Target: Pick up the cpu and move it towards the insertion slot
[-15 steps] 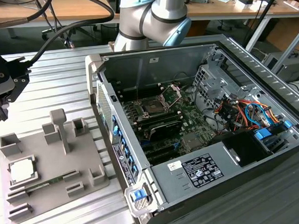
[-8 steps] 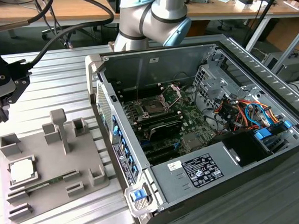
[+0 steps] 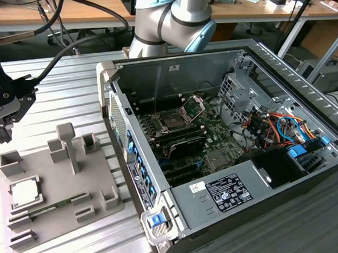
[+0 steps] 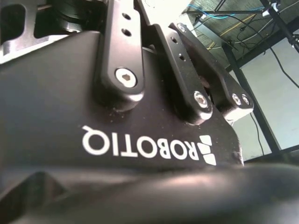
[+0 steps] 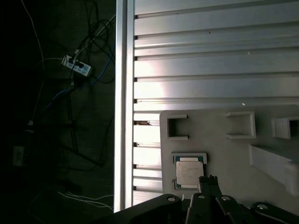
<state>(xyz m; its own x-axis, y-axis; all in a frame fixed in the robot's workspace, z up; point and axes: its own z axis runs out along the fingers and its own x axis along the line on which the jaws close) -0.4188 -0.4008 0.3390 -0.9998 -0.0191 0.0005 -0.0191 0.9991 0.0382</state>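
Observation:
The cpu (image 3: 25, 192), a thin square chip with a pale metal top, lies flat in a recess of the grey fixture block (image 3: 98, 182) at the exterior view's left. My gripper (image 3: 3, 135) hangs in the air above the fixture's far left corner, well apart from the chip, fingers together and holding nothing. In the first wrist view the cpu (image 5: 189, 171) lies just beside my fingertips (image 5: 208, 181). The insertion slot (image 3: 173, 120) sits on the green board inside the open computer case, its metal bracket (image 3: 194, 104) hinged up.
The case wall (image 3: 134, 163) stands between the fixture and the board. A green memory stick (image 3: 43, 211) lies in the fixture below the chip, and upright grey posts (image 3: 70, 147) rise from it. Cables and a drive cage crowd the case's right side (image 3: 278, 125). The ribbed table edge (image 5: 124, 107) drops off near the fixture.

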